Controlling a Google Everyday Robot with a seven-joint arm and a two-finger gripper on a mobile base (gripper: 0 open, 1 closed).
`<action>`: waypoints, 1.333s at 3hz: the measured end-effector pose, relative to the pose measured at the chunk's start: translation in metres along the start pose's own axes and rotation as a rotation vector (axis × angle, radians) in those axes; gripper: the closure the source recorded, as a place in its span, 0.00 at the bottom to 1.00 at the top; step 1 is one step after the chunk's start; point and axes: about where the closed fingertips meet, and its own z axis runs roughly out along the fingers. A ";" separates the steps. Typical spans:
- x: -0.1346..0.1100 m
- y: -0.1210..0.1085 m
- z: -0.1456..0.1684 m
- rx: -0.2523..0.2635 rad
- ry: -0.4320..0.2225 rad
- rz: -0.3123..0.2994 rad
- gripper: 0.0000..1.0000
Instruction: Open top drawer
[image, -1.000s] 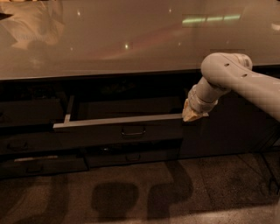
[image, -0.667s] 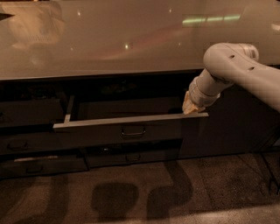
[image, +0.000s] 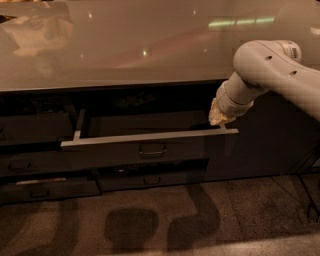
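Observation:
The top drawer (image: 125, 152) stands pulled out from the dark cabinet under the counter, its pale top rim showing from left to right and a small loop handle (image: 152, 149) at the centre of its dark front. The white arm reaches in from the right. My gripper (image: 218, 118) hangs at the arm's end, just above the drawer's right end, by the rim's right corner. Its pale tip points down toward the rim.
A glossy pale countertop (image: 130, 45) overhangs the cabinet. Shallower dark drawer fronts (image: 47, 187) sit below and to the left, one at lower left slightly out. A dark cabinet panel (image: 260, 145) fills the right. Speckled floor (image: 160, 225) lies in front.
The arm and gripper have shifted slightly right and up along the drawer's right end. The drawer stays pulled out about as far as before.

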 end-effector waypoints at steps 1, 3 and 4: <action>-0.001 -0.001 0.002 -0.006 -0.082 -0.014 1.00; -0.010 -0.009 -0.003 0.001 -0.310 -0.070 1.00; -0.010 -0.008 -0.002 -0.002 -0.309 -0.068 1.00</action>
